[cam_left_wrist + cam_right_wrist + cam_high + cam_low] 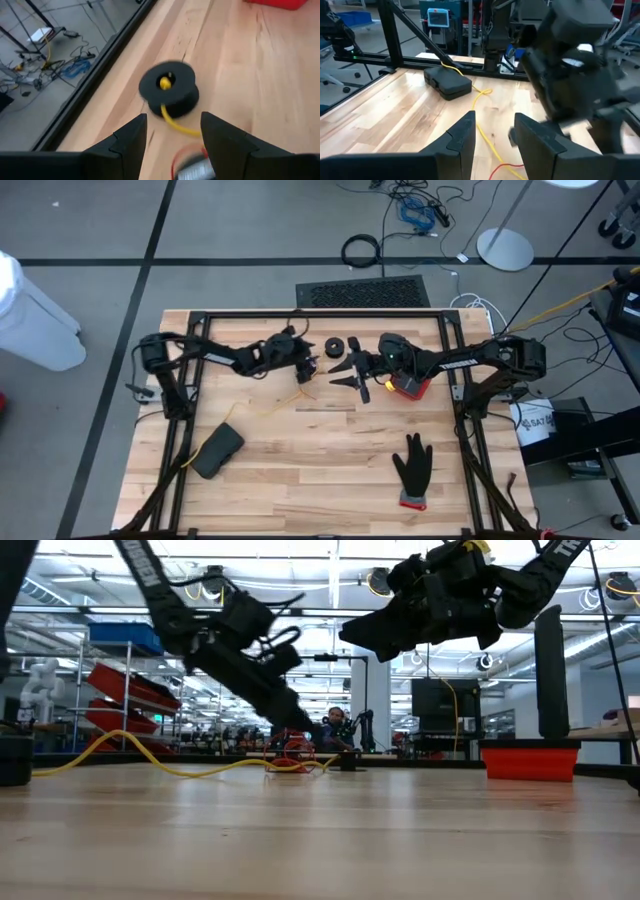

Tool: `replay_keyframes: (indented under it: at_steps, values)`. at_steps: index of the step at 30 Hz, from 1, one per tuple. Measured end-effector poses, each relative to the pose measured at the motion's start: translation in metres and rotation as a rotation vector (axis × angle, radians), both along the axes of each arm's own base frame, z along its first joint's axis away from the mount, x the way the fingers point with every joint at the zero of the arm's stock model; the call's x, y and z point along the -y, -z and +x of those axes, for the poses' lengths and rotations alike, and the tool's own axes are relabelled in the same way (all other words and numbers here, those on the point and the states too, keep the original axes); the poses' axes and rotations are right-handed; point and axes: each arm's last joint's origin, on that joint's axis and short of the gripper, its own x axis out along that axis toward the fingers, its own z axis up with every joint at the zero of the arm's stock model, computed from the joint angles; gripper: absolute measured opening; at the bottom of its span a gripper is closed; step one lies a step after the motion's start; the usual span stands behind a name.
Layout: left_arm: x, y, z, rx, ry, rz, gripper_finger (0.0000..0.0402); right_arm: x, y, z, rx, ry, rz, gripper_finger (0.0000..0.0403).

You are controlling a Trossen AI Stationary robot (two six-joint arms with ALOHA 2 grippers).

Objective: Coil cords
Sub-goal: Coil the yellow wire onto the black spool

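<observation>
A small black spool point(168, 90) lies flat on the wooden table, near its far edge. The yellow cord point(176, 125) comes out of its hub; on the table it trails point(262, 408) toward a black box. My left gripper point(172, 131) is open and slants down just short of the spool, touching nothing. A loose bunch of red cord point(292, 752) lies by the left fingers. My right gripper point(490, 134) is open and empty. It hangs clear above the table point(342, 375), right of the spool.
A black box point(218, 450) sits at the near left, at the yellow cord's other end. A black glove point(412, 468) lies at the near right. A red bin point(410, 387) stands under the right arm. A black frame borders the table.
</observation>
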Motion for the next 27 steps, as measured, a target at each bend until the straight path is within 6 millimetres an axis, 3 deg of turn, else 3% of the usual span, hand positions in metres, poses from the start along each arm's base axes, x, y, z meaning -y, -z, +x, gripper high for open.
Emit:
replay_keyframes:
  at_steps: [6,15,19,24,27]
  values:
    - [-0.008,0.011,0.031,-0.089,0.051,0.112,0.0193,-0.001,0.002,0.0,-0.027,-0.001,0.018,0.0125]
    - [0.001,0.028,0.067,-0.223,0.171,0.339,0.0193,-0.004,0.006,0.0,-0.07,-0.009,0.037,0.0125]
    - [-0.005,0.032,0.08,-0.249,0.089,0.384,0.0193,-0.005,0.007,0.0,-0.077,-0.008,0.049,0.0125]
    - [-0.009,0.031,0.084,-0.291,0.02,0.408,0.0187,-0.009,0.008,0.0,-0.089,-0.02,0.055,0.0125]
    - [-0.012,0.03,0.084,-0.358,0.022,0.398,0.0148,-0.01,0.008,0.001,-0.089,-0.023,0.053,0.0125]
